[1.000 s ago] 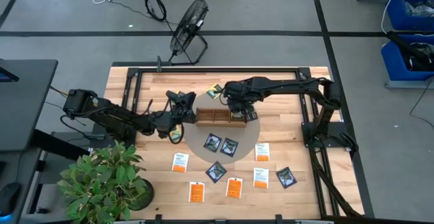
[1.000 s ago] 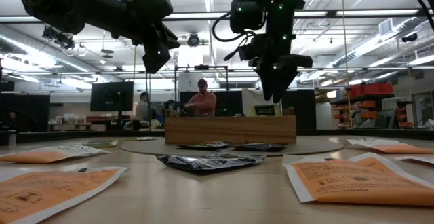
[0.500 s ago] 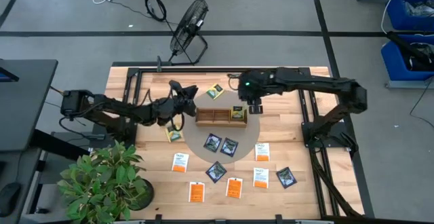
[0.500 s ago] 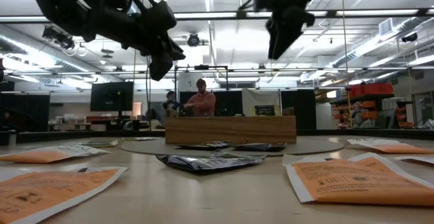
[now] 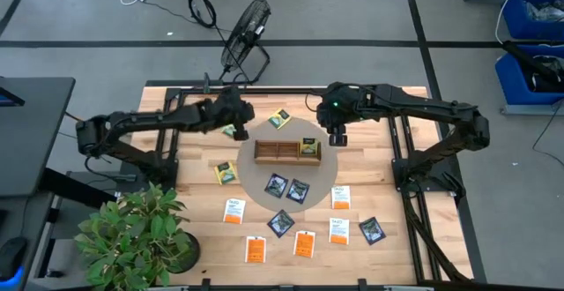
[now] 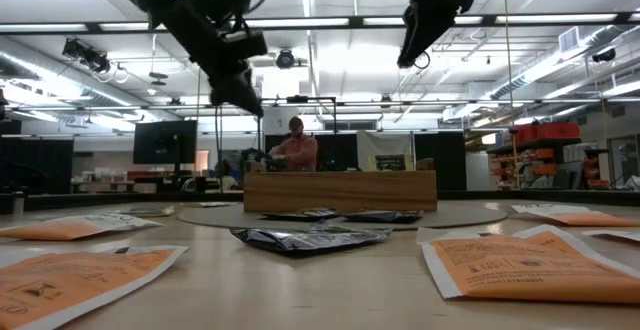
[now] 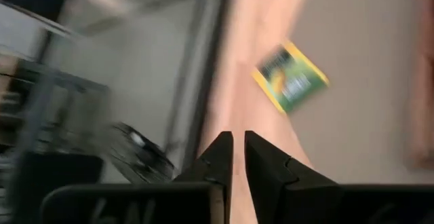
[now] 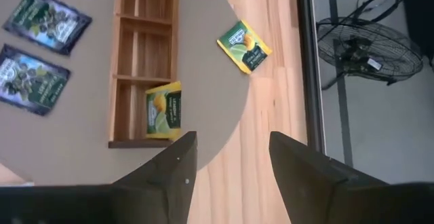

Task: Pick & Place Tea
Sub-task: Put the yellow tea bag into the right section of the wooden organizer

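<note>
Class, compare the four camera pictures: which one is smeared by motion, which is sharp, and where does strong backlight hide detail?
Left wrist view: heavily motion-blurred, the yellow-green packet smeared. Right wrist view: crisp, the wooden tray and its packets clear. Low view: bright ceiling lights turn both arms into dark silhouettes, and the nearest orange packet looks soft. High view: evenly lit.

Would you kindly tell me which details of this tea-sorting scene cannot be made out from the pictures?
- The printed text on the small flat square tea-bag packets: too small in the high view.
- The yellow-green packet in the left wrist view: blurred.
- The inside of the long wooden compartmented tray in the low view: hidden by its own wall.
- Whether the left gripper holds anything: its narrow gap appears empty, but this is uncertain.
</note>
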